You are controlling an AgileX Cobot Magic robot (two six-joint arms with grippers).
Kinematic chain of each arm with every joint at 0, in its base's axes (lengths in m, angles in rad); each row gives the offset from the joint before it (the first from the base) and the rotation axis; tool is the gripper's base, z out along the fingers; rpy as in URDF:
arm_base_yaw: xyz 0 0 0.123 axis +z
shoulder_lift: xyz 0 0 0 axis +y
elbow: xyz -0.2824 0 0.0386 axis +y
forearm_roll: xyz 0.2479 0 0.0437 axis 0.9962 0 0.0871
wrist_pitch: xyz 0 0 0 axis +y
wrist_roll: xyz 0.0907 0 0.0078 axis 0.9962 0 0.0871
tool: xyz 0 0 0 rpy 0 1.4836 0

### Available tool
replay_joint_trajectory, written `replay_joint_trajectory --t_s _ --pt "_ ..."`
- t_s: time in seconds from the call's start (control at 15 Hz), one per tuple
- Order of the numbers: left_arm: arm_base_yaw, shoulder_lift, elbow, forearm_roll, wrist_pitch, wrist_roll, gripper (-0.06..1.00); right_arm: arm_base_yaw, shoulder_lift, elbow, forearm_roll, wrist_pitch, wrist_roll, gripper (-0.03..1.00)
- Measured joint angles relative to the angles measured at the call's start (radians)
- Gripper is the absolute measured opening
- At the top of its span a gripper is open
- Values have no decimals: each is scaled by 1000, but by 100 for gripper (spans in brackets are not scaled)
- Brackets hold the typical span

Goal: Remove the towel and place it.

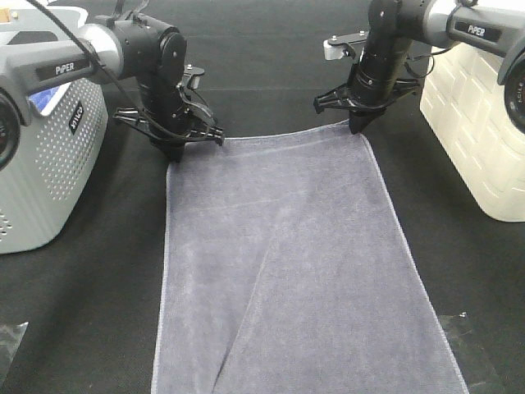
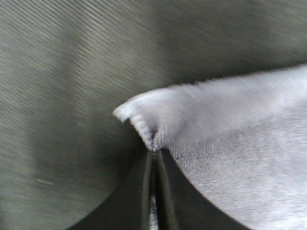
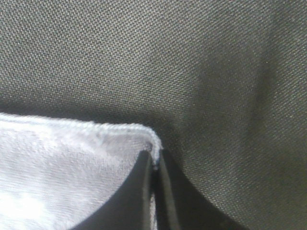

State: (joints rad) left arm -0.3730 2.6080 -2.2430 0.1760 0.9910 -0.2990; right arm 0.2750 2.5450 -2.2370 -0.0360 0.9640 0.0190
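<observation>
towel flat on black table, long axis near to far

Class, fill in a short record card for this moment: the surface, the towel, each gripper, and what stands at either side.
surface: table covered in black fabric
towel: greyish-purple, spread flat, with one long crease near the middle
left gripper: shut on the towel's far left corner
right gripper: shut on the towel's far right corner
left side: grey perforated basket, apart from the towel
right side: white container, apart from the towel
</observation>
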Motion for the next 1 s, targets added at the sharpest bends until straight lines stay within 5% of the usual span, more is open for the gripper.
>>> replay_joint_trajectory --t_s 0.47,1.0 --pt "38 4 -126 65 -123 0 1 -12 0 -122 -35 -71 0 0" --pt "50 10 -128 180 -480 0 1 -41 6 -122 -60 -380 -27 0"
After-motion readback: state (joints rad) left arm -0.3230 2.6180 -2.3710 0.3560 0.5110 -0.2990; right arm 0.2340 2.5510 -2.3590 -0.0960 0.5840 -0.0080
